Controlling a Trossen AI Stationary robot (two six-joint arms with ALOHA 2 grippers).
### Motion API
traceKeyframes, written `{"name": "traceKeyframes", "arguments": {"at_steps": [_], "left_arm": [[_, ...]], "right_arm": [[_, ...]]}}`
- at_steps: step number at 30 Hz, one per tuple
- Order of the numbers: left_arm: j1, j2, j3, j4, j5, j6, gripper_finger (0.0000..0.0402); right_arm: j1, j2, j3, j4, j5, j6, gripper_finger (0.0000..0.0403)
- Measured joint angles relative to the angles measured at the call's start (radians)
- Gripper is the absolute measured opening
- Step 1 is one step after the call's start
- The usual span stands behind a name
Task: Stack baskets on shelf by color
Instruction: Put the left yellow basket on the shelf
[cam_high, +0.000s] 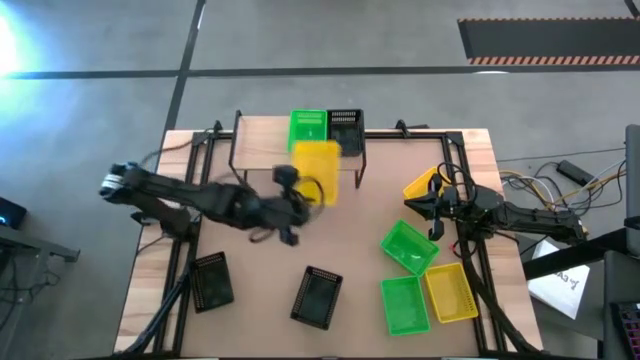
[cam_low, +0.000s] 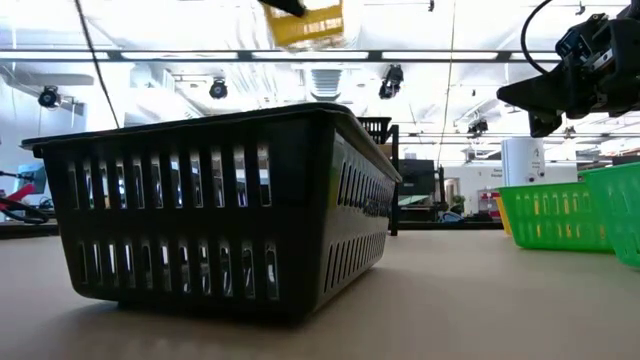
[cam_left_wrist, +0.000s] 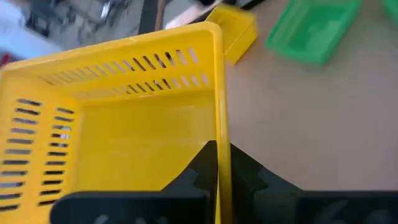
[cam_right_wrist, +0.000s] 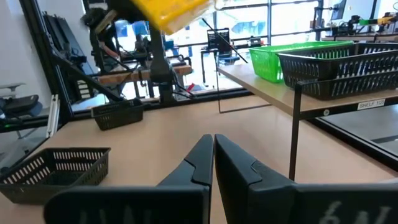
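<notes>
We are mid-carry: our left end effector (cam_left_wrist: 217, 168) pinches the rim of a bright yellow plastic mesh basket (cam_high: 316, 170), lifted just beside the wooden-topped shelf (cam_high: 262, 140), where a green mesh basket (cam_high: 308, 128) and a black one (cam_high: 346, 130) sit. Next we judge it needs lowering onto the shelf's bare end. Our right end effector (cam_right_wrist: 213, 162) waits pressed together, well apart from the shelf.

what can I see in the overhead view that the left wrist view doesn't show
Only the high view shows the shelf holding a green basket and a black basket, two black baskets on the table, and the right end effector shut near a yellow basket. Only the left wrist view shows the left end effector's fingers clamping the rim. Both show the lifted yellow basket.
</notes>
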Motion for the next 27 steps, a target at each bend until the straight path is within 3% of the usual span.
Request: {"name": "traceKeyframes", "arguments": {"at_steps": [6,14,17,20,27], "left_arm": [[0.218,-0.147,-0.053,-0.181,0.037,-0.046,0.0],[0.601,-0.249,-0.199,-0.215,0.343,0.017,0.0],[0.697,-0.244,-0.248,-0.202,0.447,0.072,0.0],[0.747,-0.227,-0.287,-0.182,0.48,0.133,0.0],[0.751,-0.168,-0.309,-0.099,0.483,0.212,0.0]], "right_arm": [[0.0,0.0,0.0,0.0,0.0,0.0,0.0009],[0.0,0.0,0.0,0.0,0.0,0.0,0.0009],[0.0,0.0,0.0,0.0,0.0,0.002,0.0009],[0.0,0.0,0.0,0.0,0.0,0.0,0.0009],[0.0,0.0,0.0,0.0,0.0,0.001,0.0009]]}}
